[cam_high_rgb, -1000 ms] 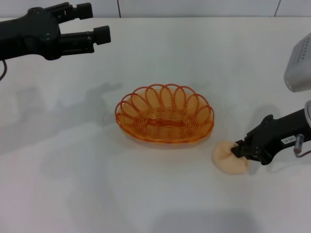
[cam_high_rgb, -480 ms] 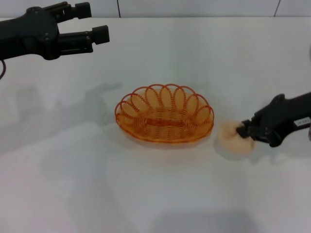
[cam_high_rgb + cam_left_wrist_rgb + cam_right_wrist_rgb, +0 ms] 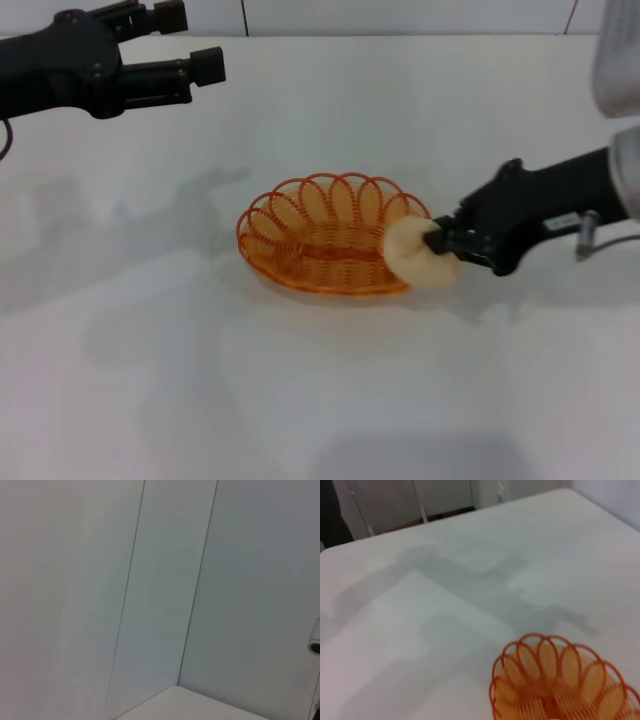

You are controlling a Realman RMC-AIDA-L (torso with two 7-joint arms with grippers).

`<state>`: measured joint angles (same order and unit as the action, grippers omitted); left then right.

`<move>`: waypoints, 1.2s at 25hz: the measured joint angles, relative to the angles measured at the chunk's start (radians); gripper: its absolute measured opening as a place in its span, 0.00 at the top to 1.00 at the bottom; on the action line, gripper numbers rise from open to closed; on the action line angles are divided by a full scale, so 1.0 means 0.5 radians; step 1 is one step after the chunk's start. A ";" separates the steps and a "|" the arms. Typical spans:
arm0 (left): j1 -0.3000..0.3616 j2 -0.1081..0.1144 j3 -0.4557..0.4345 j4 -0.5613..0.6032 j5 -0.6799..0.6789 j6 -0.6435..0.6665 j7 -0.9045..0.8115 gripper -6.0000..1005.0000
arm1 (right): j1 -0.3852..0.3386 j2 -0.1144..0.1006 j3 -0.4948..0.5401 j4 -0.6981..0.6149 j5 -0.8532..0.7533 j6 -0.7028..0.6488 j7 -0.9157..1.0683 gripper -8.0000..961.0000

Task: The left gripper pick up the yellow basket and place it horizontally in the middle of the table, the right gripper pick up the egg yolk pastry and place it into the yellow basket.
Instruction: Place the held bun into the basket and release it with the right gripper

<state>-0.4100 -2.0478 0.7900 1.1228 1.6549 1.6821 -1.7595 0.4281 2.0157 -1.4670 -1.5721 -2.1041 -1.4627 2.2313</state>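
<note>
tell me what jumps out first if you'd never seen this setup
The orange-amber yellow basket sits in the middle of the white table, the only strong colour there. At its right rim the right gripper holds the pale egg yolk pastry over the basket's edge, not yet set down inside. The left gripper hangs open at the far left, well away from the basket.

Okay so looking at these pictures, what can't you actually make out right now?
- Head view: the basket's right rim is partly hidden by the egg yolk pastry.
- Head view: the right gripper covers part of the pastry, so the grip itself is unclear.
- Right wrist view: the yellow basket is cut off by the frame edge; neither pastry nor fingers show.
- Left wrist view: mostly wall; the left gripper is absent.
</note>
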 joint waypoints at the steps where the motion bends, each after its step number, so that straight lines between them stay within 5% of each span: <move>1: -0.001 0.000 0.000 0.000 -0.001 -0.001 0.000 0.11 | 0.022 0.001 -0.040 0.023 0.003 0.052 -0.006 0.93; 16: -0.009 -0.001 0.000 0.000 0.000 -0.027 0.000 0.11 | 0.240 0.012 -0.406 0.441 0.170 0.690 -0.211 0.92; 30: -0.011 -0.003 0.000 -0.003 0.007 -0.032 0.000 0.11 | 0.278 0.016 -0.456 0.548 0.213 0.831 -0.301 0.91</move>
<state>-0.4157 -2.0493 0.7900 1.1215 1.6583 1.6663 -1.7595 0.5673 2.0234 -1.6950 -1.2981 -1.9977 -1.0472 2.0809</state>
